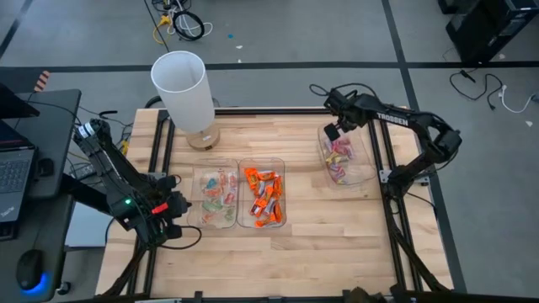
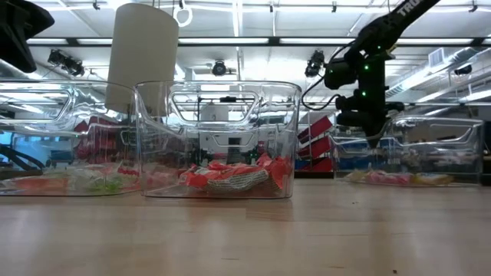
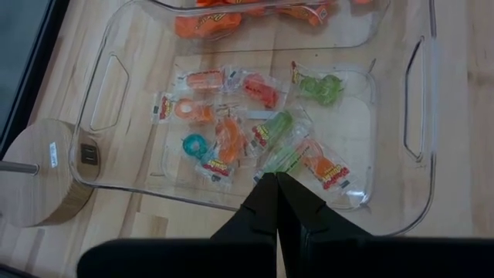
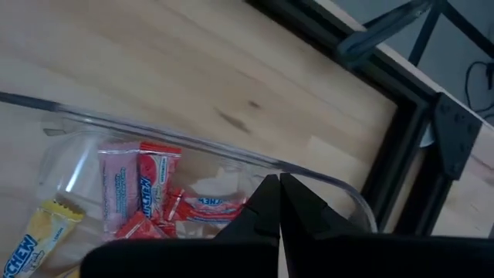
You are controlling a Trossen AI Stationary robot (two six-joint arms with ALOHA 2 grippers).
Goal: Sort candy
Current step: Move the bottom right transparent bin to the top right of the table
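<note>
Item: candy (image 1: pixel 338 157) in the right tray (image 1: pixel 367 175), lying directly beneath the right gripper (image 1: pixel 332 132), the nearer arm. Right jaws are closed on nothing. Left gripper (image 1: pixel 179 204), likewise closed and empty, is parked beside the left tray (image 1: pixel 202 167).

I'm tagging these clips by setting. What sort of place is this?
Probably a robotics lab or workshop. A pale wooden bench in a black metal frame stands on a grey floor strewn with loose cables, a laptop sits beside it, and the low view shows ceiling strip lights and stocked shelves behind.

Clear glossy plastic trays (image 1: pixel 217 220), crinkly shiny-wrapped candy (image 1: pixel 264 195), matt pale wood table (image 1: pixel 337 244), smooth white lampshade (image 1: pixel 182 88) on wooden base (image 3: pixel 42 174).
</note>
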